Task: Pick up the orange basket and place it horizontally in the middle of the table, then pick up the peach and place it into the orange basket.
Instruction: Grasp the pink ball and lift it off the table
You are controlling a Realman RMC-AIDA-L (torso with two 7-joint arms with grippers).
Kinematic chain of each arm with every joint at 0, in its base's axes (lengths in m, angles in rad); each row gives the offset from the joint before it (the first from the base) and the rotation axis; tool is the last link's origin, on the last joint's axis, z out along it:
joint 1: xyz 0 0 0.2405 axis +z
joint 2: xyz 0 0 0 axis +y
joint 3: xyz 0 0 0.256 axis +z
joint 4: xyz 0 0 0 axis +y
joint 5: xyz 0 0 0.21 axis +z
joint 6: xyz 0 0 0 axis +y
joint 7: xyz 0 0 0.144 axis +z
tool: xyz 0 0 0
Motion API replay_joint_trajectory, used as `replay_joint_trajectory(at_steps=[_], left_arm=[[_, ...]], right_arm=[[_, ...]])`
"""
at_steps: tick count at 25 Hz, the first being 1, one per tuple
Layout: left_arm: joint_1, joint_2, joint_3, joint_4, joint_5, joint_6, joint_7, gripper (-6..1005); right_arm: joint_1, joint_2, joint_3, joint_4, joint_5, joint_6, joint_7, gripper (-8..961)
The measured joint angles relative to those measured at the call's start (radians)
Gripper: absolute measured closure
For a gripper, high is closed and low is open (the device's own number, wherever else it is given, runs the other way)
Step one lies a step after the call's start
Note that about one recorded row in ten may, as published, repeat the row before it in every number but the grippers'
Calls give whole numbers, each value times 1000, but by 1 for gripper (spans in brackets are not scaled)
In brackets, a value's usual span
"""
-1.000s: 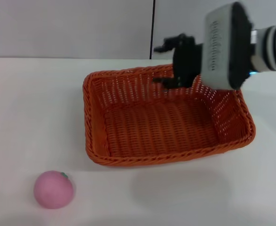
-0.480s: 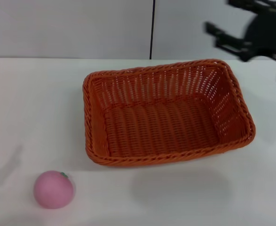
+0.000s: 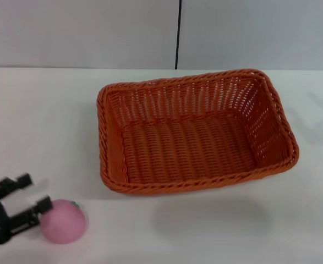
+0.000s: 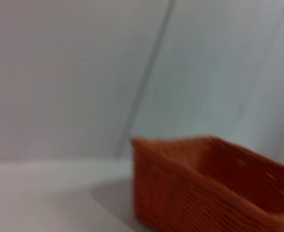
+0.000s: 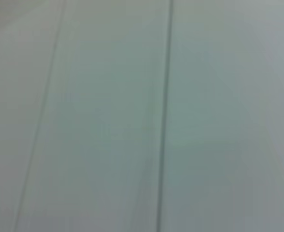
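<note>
White table (image 3: 51, 110) bears orange basket (image 3: 194, 137) and peach (image 3: 63, 221)

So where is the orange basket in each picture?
Head view: the basket sits in the middle of the white table.
Left wrist view: the basket fills the lower corner, seen from the side.
Right wrist view: not in it.
Shared landmark: the dark seam in the grey wall.
</note>
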Motion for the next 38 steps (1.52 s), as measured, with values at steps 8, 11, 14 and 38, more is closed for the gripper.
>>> replay_joint_trajectory(at_steps=[8, 11, 14, 38], left_arm=[[-73, -6, 1, -3, 190, 22, -49, 250], [-82, -27, 1, -12, 240, 73, -39, 251], [-82, -36, 2, -13, 259, 107, -38, 252], [-69, -49, -147, -22, 268, 94, -27, 603]], right_arm=[[3, 0, 71, 89, 13, -93, 4, 275], [5, 0, 76, 104, 14, -100, 5, 275], [7, -1, 78, 112, 15, -101, 4, 275], [34, -1, 105, 169, 18, -103, 0, 275]])
